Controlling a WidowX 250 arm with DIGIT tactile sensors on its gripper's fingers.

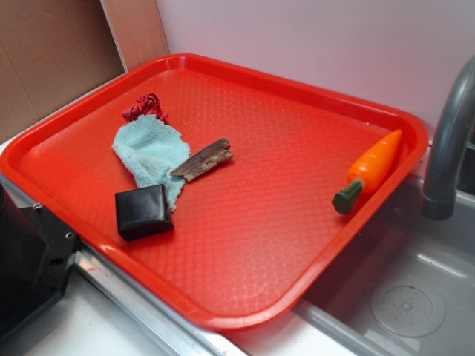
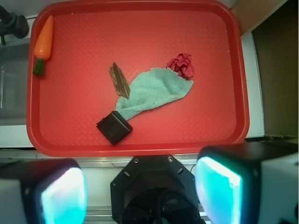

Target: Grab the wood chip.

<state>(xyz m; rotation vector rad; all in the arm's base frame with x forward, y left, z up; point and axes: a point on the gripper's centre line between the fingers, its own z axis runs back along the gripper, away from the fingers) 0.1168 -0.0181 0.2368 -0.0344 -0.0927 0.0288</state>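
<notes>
The red tray (image 1: 245, 297) holds the wood chip (image 2: 119, 80) near its middle, one end on a blue cloth (image 2: 156, 91), with a black block (image 2: 114, 127) and toy carrot (image 2: 43, 43); the end effector (image 2: 140, 196) hangs spread wide, empty, above the tray's near edge

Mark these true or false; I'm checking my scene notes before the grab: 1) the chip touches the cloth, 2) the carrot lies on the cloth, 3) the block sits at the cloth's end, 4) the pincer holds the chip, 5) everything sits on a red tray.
1) The chip touches the cloth: true.
2) The carrot lies on the cloth: false; it lies apart, near the tray's edge by the sink.
3) The block sits at the cloth's end: true.
4) The pincer holds the chip: false; it is open, high above the tray.
5) True.
</notes>
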